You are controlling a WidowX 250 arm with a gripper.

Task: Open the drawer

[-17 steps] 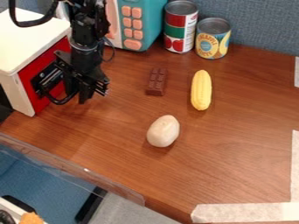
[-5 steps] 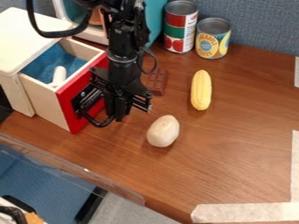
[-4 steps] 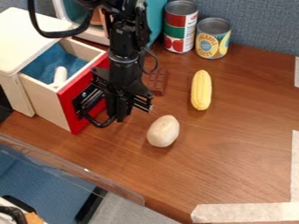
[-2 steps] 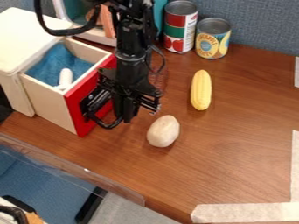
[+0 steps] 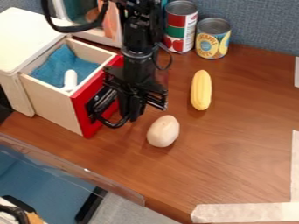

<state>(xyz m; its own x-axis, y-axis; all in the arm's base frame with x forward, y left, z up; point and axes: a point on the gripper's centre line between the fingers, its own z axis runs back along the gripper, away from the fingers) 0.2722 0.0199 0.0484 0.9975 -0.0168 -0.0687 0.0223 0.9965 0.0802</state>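
Note:
My gripper [image 5: 132,114] hangs pointing down at the drawer's red front, beside its black handle [image 5: 102,104]; how its fingers stand against the handle is hard to make out. The drawer [image 5: 52,105] is pulled well out of the white cabinet [image 5: 29,35], toward the lower right. Inside lie a blue cloth [image 5: 65,62] and a white object [image 5: 70,79].
A pale potato-like object [image 5: 163,131] lies just right of the gripper, with a yellow corn [image 5: 201,90] farther right. Two cans, one red and green [image 5: 180,27] and one yellow [image 5: 212,38], stand behind. A clear-edged ledge [image 5: 88,173] borders the table's front.
Over these frames the gripper has moved right and down from the cabinet, and the drawer has slid out with it from shut. In the last half second both have moved slightly farther right.

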